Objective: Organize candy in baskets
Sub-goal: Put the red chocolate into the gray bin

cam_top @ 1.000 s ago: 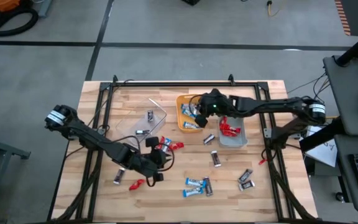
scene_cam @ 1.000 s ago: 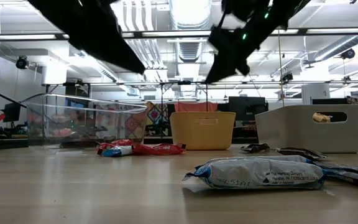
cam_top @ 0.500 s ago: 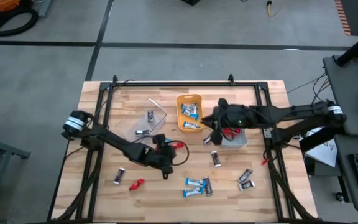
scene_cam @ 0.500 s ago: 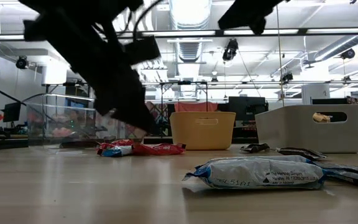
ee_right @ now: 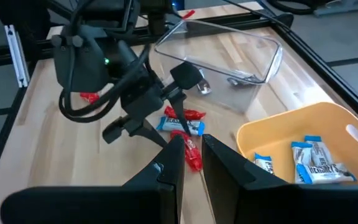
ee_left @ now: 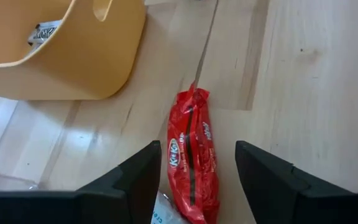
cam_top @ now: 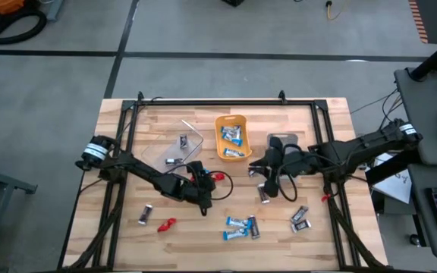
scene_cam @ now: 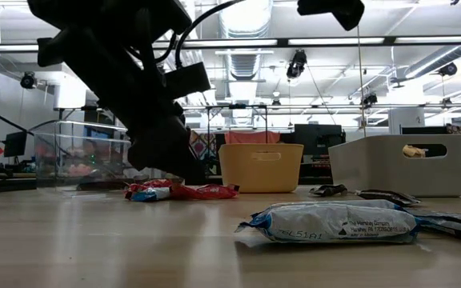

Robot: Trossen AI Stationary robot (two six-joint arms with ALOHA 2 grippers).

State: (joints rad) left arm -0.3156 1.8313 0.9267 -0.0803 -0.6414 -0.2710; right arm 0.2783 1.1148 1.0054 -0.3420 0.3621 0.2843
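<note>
Looking straight down, the left gripper (cam_top: 203, 184) hung over a red candy bar (cam_top: 217, 177) mid-tabletop, beside the orange basket (cam_top: 231, 137); looked like the pick step. Right gripper (cam_top: 268, 171) sat near the grey basket (cam_top: 282, 140). Low down, crinkly wrappers lay on the wood. Left wrist cam: fingers (ee_left: 135, 177) spread either side of the glossy red bar, next move probably drop and pinch. Right wrist cam: fingers (ee_right: 169, 162) nearly together, holding nothing; clear basket (ee_right: 235, 53) behind.
</note>
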